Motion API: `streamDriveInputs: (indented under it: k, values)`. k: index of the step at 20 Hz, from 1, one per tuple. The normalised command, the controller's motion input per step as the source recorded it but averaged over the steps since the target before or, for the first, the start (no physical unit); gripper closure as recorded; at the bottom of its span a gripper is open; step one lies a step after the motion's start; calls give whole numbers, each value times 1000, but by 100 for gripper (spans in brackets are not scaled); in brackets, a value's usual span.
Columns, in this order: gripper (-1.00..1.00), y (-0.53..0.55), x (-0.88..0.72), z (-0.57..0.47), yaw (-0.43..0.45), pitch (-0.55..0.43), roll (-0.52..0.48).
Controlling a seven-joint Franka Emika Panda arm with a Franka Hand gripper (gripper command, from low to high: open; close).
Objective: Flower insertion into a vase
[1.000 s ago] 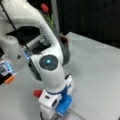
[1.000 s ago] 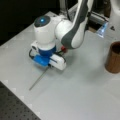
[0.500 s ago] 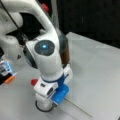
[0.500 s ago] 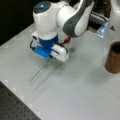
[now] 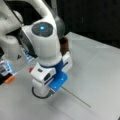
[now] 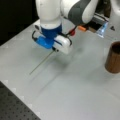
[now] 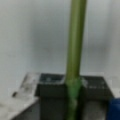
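Observation:
My white and blue gripper (image 5: 58, 87) (image 6: 53, 50) is shut on the flower's thin green stem (image 6: 41, 62), which slants down and away from the fingers toward the table in both front views (image 5: 76, 98). In the wrist view the stem (image 7: 75, 47) runs straight up from between the dark fingers (image 7: 50, 87). A small red part (image 6: 72, 32) shows at the gripper's other side; I cannot tell whether it is the bloom. The dark brown vase (image 6: 113, 57) stands upright at a front view's right, well apart from the gripper. The arm half hides the vase (image 5: 65, 45).
The grey table (image 6: 75, 95) has a black perforated board (image 6: 12, 110) at its bottom left corner. An orange piece (image 6: 81, 28) and blue-lit equipment (image 6: 102, 27) sit by the robot's base (image 5: 10, 50).
The gripper has risen and shifted slightly with the stem in it; the stem's free end now hangs over the table instead of lying along it.

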Motion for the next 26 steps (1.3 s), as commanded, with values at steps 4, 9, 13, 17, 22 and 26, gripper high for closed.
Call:
streamDriveInputs:
  k: [4,9,13,17,22,26]
  values:
    - [100,1,-168,386,24,-13,-116]
    - [100,179,-136,291,-17,24,-124]
    - [100,361,-163,247,-27,57,-98]
    - [100,357,-226,195,-9,63,-74]
    - [100,313,-313,104,-13,44,-59]
    - [100,269,-370,49,-32,8,-29]
